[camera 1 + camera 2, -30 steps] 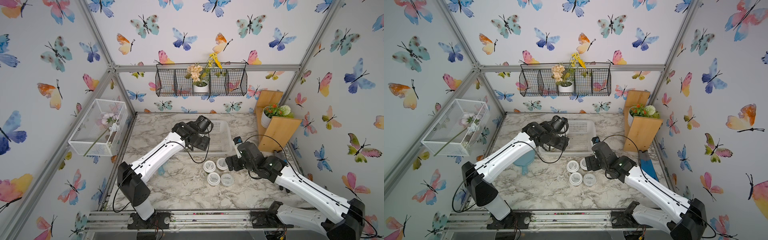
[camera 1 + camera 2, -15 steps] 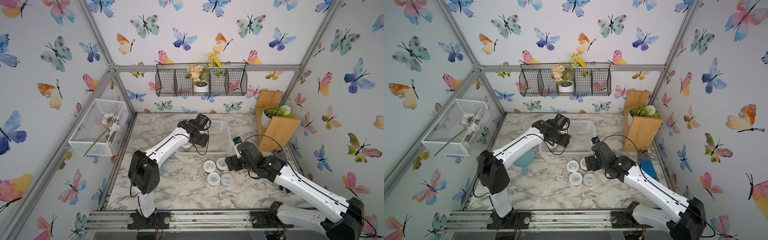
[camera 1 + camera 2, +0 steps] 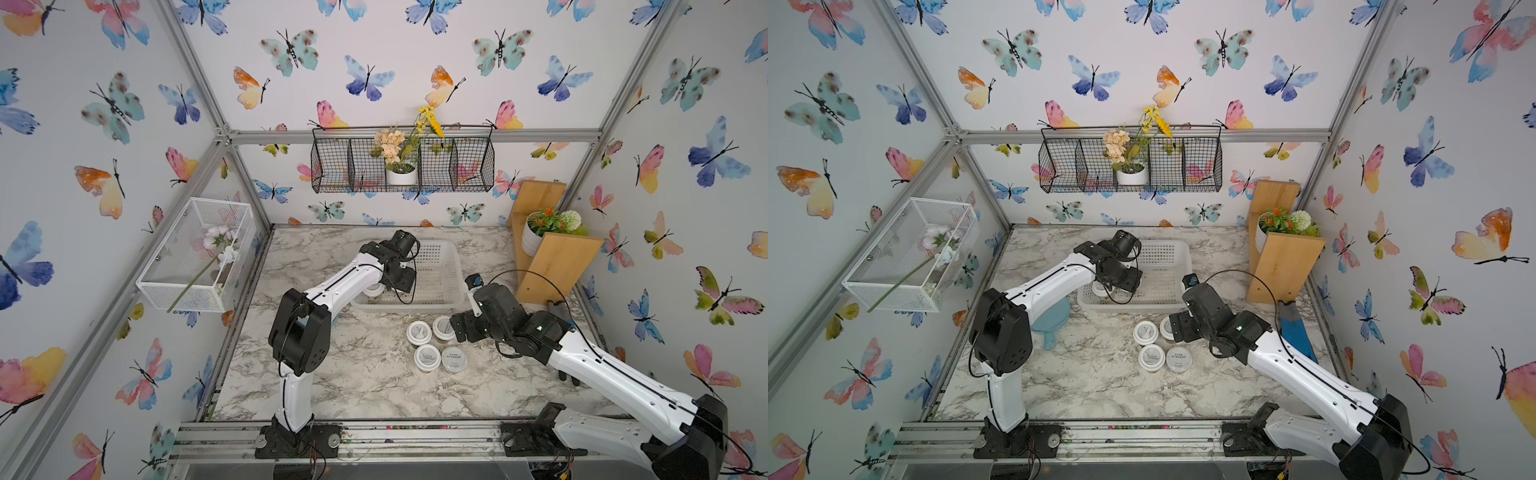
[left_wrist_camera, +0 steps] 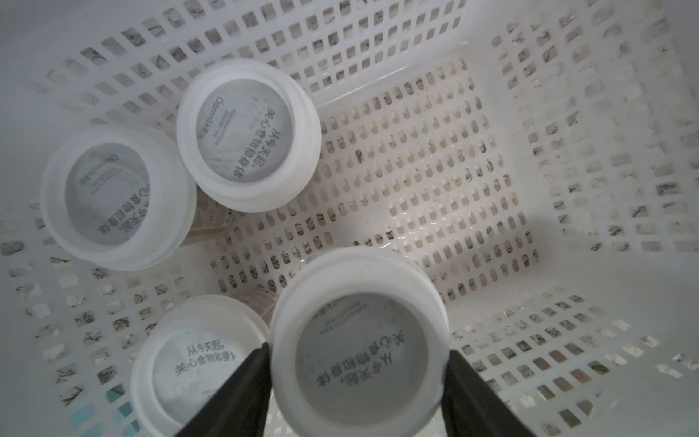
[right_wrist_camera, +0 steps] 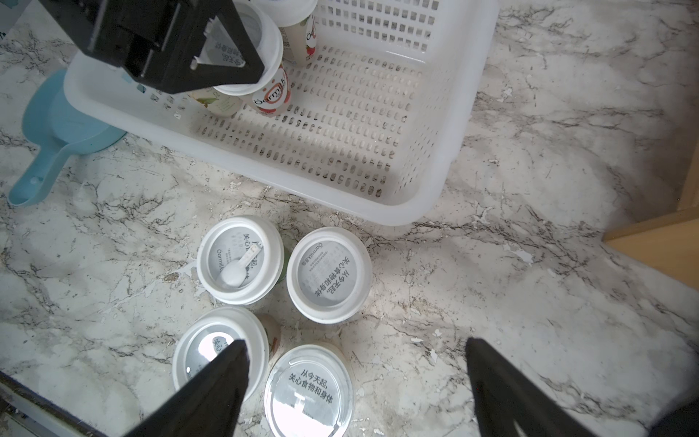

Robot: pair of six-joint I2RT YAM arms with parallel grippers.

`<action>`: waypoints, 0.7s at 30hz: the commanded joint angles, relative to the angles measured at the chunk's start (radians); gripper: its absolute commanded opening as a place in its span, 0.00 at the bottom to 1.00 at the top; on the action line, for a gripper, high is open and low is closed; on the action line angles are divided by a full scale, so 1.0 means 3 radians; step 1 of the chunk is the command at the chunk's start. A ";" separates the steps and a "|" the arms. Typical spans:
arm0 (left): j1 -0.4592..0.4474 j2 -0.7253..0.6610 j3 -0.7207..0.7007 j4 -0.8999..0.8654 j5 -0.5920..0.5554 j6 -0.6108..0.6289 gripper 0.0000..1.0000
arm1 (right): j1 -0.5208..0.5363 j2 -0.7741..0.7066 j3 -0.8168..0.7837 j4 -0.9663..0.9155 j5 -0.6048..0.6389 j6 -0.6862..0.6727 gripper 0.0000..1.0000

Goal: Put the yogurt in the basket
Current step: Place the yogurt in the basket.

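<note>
The white perforated basket (image 3: 440, 266) (image 3: 1167, 266) stands at the back of the marble table. My left gripper (image 4: 358, 350) (image 3: 390, 286) is low in its left end, shut on a yogurt cup (image 4: 359, 287) with a white-rimmed grey lid. Three more yogurt cups (image 4: 246, 132) (image 4: 113, 196) (image 4: 196, 367) stand beside it in the basket. Several yogurt cups (image 5: 329, 274) (image 3: 427, 357) cluster on the table in front of the basket; one (image 5: 308, 389) has a flat lid. My right gripper (image 5: 355, 341) (image 3: 459, 332) hovers open just right of that cluster, holding nothing.
A light blue scoop (image 5: 56, 125) (image 3: 1054, 320) lies partly under the basket's left end. A wooden shelf with a potted plant (image 3: 548, 257) stands at the back right. A white wire-mesh box (image 3: 195, 253) and a black wire basket (image 3: 403, 166) hang on the walls.
My left arm has drawn its elbow in towards the basket and settled the held cup lower in the basket's left end. The right arm and the table cups have not moved.
</note>
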 commanded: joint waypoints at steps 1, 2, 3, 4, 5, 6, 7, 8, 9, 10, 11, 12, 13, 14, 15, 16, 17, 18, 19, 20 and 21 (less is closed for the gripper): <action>0.0046 0.0067 -0.0097 0.0075 0.0086 0.0037 0.69 | 0.0015 -0.0001 -0.0005 -0.0016 -0.0063 -0.0008 0.92; 0.0052 0.0069 -0.0112 0.0091 0.0091 0.0037 0.69 | 0.0015 0.0001 -0.0009 -0.0019 -0.0066 -0.0008 0.92; 0.0060 0.0070 -0.0134 0.0112 0.0091 0.0037 0.69 | 0.0015 0.0002 -0.0007 -0.0018 -0.0066 -0.0008 0.92; 0.0066 0.0080 -0.0148 0.0125 0.0091 0.0037 0.69 | 0.0015 0.0002 -0.0009 -0.0017 -0.0066 -0.0008 0.92; 0.0077 0.0082 -0.0163 0.0140 0.0091 0.0041 0.69 | 0.0016 0.0001 -0.0010 -0.0018 -0.0066 -0.0008 0.92; 0.0089 0.0089 -0.0174 0.0154 0.0094 0.0042 0.69 | 0.0017 0.0001 -0.0008 -0.0013 -0.0071 -0.0013 0.93; 0.0103 0.0098 -0.0177 0.0162 0.0099 0.0046 0.69 | 0.0015 0.0000 -0.0010 -0.0015 -0.0074 -0.0014 0.92; 0.0120 0.0107 -0.0182 0.0166 0.0111 0.0048 0.69 | 0.0015 0.0002 -0.0010 -0.0009 -0.0076 -0.0014 0.92; 0.0139 0.0109 -0.0194 0.0182 0.0133 0.0056 0.69 | 0.0015 0.0006 -0.0011 -0.0012 -0.0076 -0.0014 0.92; 0.0153 0.0111 -0.0211 0.0200 0.0138 0.0060 0.69 | 0.0015 0.0005 -0.0010 -0.0011 -0.0076 -0.0014 0.92; 0.0164 0.0110 -0.0221 0.0211 0.0147 0.0062 0.69 | 0.0015 0.0006 -0.0010 -0.0011 -0.0076 -0.0014 0.92; 0.0171 0.0111 -0.0230 0.0231 0.0156 0.0067 0.69 | 0.0015 0.0009 -0.0011 -0.0014 -0.0076 -0.0014 0.92; 0.0178 0.0176 -0.0231 0.0240 0.0160 0.0076 0.69 | 0.0015 0.0010 -0.0014 -0.0010 -0.0080 -0.0014 0.92; 0.0185 0.0208 -0.0232 0.0248 0.0162 0.0082 0.69 | 0.0015 0.0013 -0.0011 -0.0011 -0.0079 -0.0014 0.92; 0.0184 0.0222 -0.0225 0.0257 0.0163 0.0092 0.69 | 0.0015 0.0014 -0.0011 -0.0013 -0.0078 -0.0014 0.92; 0.0187 0.0229 -0.0221 0.0264 0.0166 0.0096 0.70 | 0.0015 0.0013 -0.0010 -0.0012 -0.0076 -0.0014 0.92; 0.0187 0.0243 -0.0215 0.0271 0.0172 0.0100 0.70 | 0.0015 0.0018 -0.0010 -0.0011 -0.0076 -0.0014 0.92; 0.0186 0.0253 -0.0212 0.0274 0.0182 0.0103 0.70 | 0.0017 0.0024 -0.0010 -0.0011 -0.0076 -0.0014 0.92; 0.0186 0.0259 -0.0213 0.0280 0.0178 0.0103 0.70 | 0.0015 0.0024 -0.0011 -0.0012 -0.0076 -0.0014 0.92; 0.0187 0.0264 -0.0212 0.0285 0.0181 0.0102 0.70 | 0.0015 0.0032 -0.0010 -0.0014 -0.0071 -0.0014 0.92; 0.0186 0.0269 -0.0217 0.0300 0.0185 0.0103 0.71 | 0.0015 0.0031 -0.0010 -0.0019 -0.0071 -0.0014 0.92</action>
